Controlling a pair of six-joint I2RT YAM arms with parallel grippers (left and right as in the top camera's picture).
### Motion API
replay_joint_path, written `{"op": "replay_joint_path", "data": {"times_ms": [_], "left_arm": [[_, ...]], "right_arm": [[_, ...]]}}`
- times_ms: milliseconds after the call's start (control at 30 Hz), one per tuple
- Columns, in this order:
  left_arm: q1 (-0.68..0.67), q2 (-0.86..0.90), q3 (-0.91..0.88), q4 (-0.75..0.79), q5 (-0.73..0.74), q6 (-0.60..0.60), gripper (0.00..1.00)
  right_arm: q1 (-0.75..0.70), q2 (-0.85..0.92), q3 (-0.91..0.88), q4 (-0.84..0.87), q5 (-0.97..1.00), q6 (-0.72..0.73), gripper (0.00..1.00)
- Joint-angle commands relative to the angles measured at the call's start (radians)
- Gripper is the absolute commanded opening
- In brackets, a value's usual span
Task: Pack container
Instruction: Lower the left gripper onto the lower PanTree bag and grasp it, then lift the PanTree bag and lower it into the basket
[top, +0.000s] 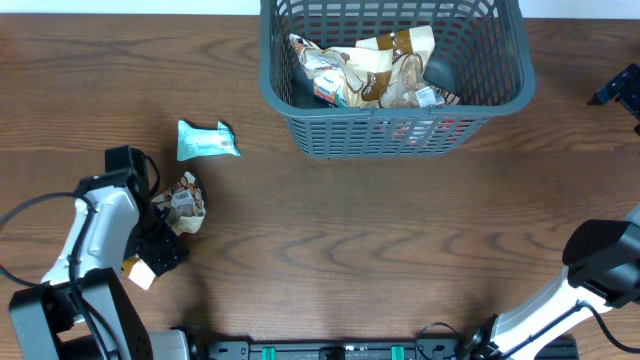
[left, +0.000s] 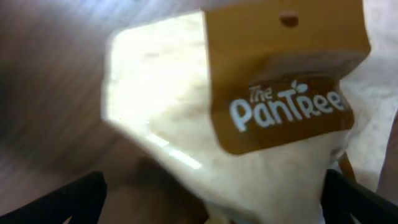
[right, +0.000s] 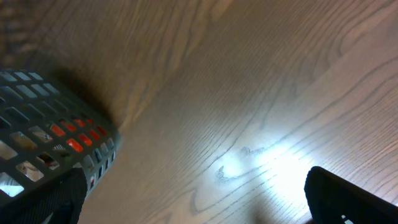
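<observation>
We find the container (top: 340, 135) at the far edge of the worktop, a little right of the middle, standing upright with its mouth open to the top so packets can be dropped straight in. Several snack packets (top: 380, 65) already lie piled on its floor, so we judge the packing partly done. The right wrist view catches one corner of it (right: 37, 124), with red wrappers showing through the slots.

Close beside it, just to its left, a teal packet (top: 207, 141) lies flat. Just nearer us is a crumpled brown-and-white packet (top: 186, 200), close against the left arm. Both are outside the basket, which is why we think the left arm is working here.

The left tool (left: 211, 208) has its jaws spread wide, and a packet with a brown "The PanTree" header (left: 280, 74) fills the space between them. We take this as lining up a grasp, since neither finger visibly presses on the packet.

The right tool (right: 193, 205) is also spread and empty, over bare wood beside the basket, probably kept clear of the left arm's path.
</observation>
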Motion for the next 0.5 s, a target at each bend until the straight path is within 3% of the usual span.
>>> {"op": "replay_joint_path", "data": {"times_ms": [0,167,233,267,300,333,467], "left_arm": [[0.006,-0.003,-0.055,0.061,-0.001,0.060,0.98],[0.006,-0.003,-0.116,0.114,-0.001,0.065,0.96],[0.006,-0.003,-0.124,0.114,-0.002,0.074,0.81],[0.006,-0.003,-0.124,0.114,-0.002,0.081,0.67],[0.006,-0.003,-0.124,0.117,-0.002,0.098,0.29],[0.006,-0.003,-0.124,0.121,-0.001,0.109,0.06],[0.006,-0.004,-0.123,0.128,0.004,0.114,0.06]], "right_arm": [[-0.003,0.008,-0.005,-0.002,0.000,-0.012,0.99],[-0.003,0.008,-0.005,-0.002,0.000,-0.012,0.99],[-0.003,0.008,-0.005,-0.002,0.000,-0.012,0.99],[-0.003,0.008,-0.005,-0.002,0.000,-0.012,0.99],[-0.003,0.008,-0.005,-0.002,0.000,-0.012,0.99],[-0.003,0.008,-0.005,-0.002,0.000,-0.012,0.99],[-0.003,0.008,-0.005,-0.002,0.000,-0.012,0.99]]}}
